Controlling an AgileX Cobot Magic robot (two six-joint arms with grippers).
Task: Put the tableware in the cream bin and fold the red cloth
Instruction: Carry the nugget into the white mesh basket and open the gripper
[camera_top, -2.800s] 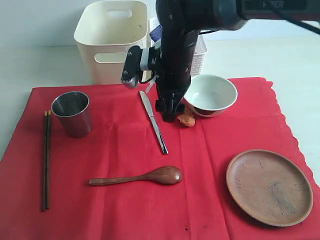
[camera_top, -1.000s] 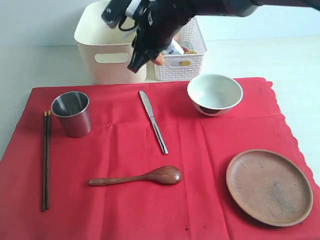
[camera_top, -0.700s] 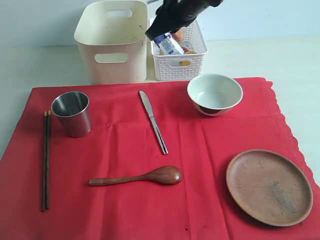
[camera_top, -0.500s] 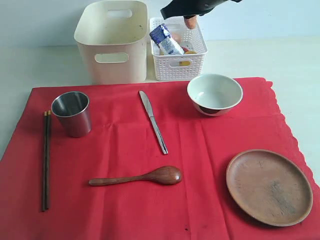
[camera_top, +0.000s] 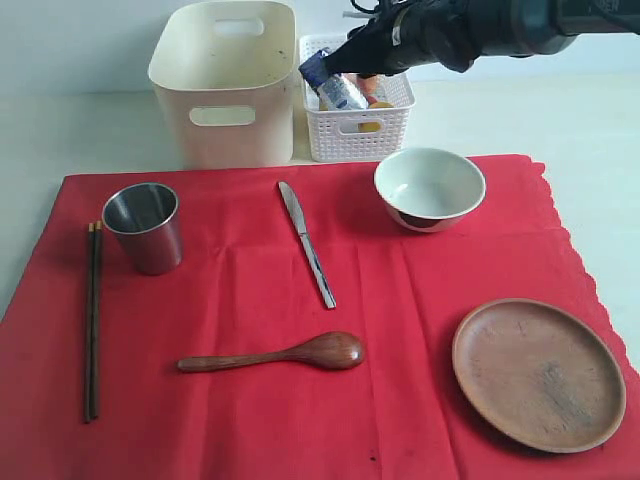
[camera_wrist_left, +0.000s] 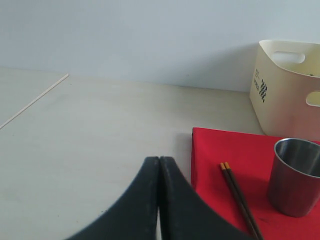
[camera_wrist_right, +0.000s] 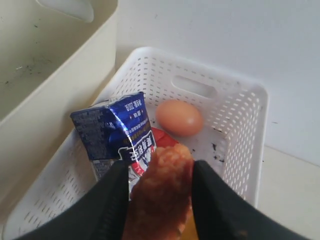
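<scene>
A crumbly orange food piece (camera_wrist_right: 162, 200) is pinched in the right gripper (camera_wrist_right: 160, 172) over the white basket (camera_wrist_right: 240, 125), where a blue carton (camera_wrist_right: 112, 127) and an egg (camera_wrist_right: 179, 118) are kept. The left gripper (camera_wrist_left: 159, 167) is pressed together. The steel cup (camera_top: 145, 228) is set on the red cloth (camera_top: 250, 300), and the cream bin (camera_top: 222, 130) is stood beside the basket.

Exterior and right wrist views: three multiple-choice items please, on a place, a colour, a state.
1. The silver table knife lies: A on the large red cloth, between steel cup and pale bowl; B inside that cup; C across that bowl.
2. The carton in the white lattice basket is: A green; B blue; C yellow.
3. The right tool is: A open, empty; B shut on an orange-brown food piece; C unseen.
A, it lies flat on cloth; B, its faces are blue; B, both fingers press the piece.
</scene>
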